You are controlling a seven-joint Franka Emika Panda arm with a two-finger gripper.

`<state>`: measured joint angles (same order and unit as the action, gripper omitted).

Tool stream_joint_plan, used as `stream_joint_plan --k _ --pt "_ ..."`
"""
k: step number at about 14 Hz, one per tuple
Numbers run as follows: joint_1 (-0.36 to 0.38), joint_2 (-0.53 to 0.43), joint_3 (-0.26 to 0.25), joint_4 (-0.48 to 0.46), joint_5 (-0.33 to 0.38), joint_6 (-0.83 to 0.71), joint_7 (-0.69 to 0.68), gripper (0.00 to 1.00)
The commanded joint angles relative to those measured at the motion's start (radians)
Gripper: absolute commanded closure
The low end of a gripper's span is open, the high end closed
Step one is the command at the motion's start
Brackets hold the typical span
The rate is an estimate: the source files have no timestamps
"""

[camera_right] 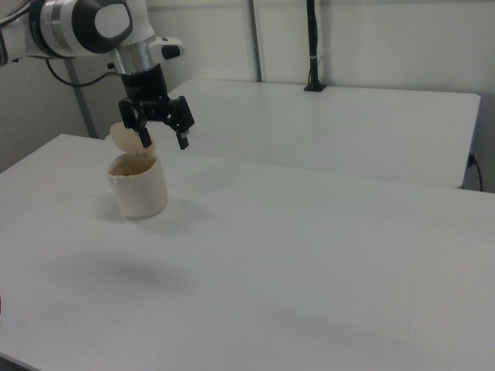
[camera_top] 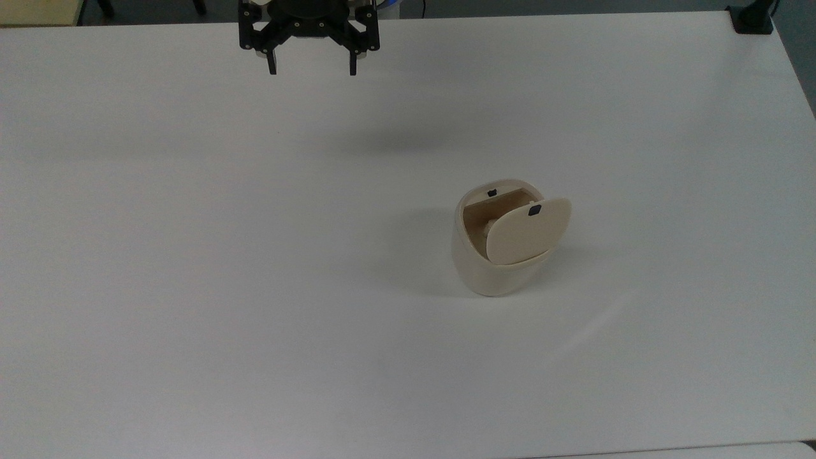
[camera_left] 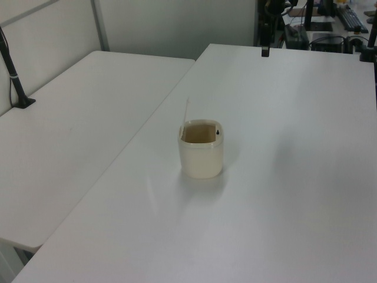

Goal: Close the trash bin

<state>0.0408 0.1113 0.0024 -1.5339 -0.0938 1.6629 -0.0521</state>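
The cream-beige trash bin point(camera_top: 494, 274) stands upright on the white table point(camera_top: 191, 287), right of centre in the top view. Its flat lid point(camera_top: 529, 231) is raised on its hinge, leaving the tan inside exposed, and a small black tab marks the lid. In the left view the bin point(camera_left: 201, 158) shows its open mouth, with the lid point(camera_left: 187, 111) edge-on. My gripper point(camera_top: 312, 69) hangs open and empty above the table's far edge, well apart from the bin. In the right view the gripper point(camera_right: 165, 142) hovers in the air near the bin point(camera_right: 141, 193) and its lid point(camera_right: 122, 136).
A second white table point(camera_left: 70, 135) adjoins along a seam. A black clamp point(camera_top: 752, 19) sits at the table's far right corner in the top view. A black pole point(camera_right: 312, 46) rises from the other table. Wide bare tabletop surrounds the bin.
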Motion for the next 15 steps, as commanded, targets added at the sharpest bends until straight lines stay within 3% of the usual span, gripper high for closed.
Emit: stream_joint_plan --k 1,7,9,10,11,13,15 --pt "-0.002 -0.028 -0.004 -0.019 -0.006 -0.018 0.014 0.0" --pt "-0.002 -0.027 -0.004 -0.017 -0.001 -0.018 0.014 0.0" --pt "-0.002 -0.027 -0.004 -0.017 -0.001 -0.017 0.001 0.2" --pt "-0.002 -0.027 -0.004 -0.017 0.0 -0.015 0.001 0.51" --pt "-0.002 -0.027 -0.004 -0.017 0.002 -0.015 0.001 0.67" --pt "-0.002 -0.027 -0.004 -0.017 0.002 -0.014 0.001 0.86" --pt "-0.002 -0.025 -0.004 -0.017 0.002 -0.014 0.001 0.98"
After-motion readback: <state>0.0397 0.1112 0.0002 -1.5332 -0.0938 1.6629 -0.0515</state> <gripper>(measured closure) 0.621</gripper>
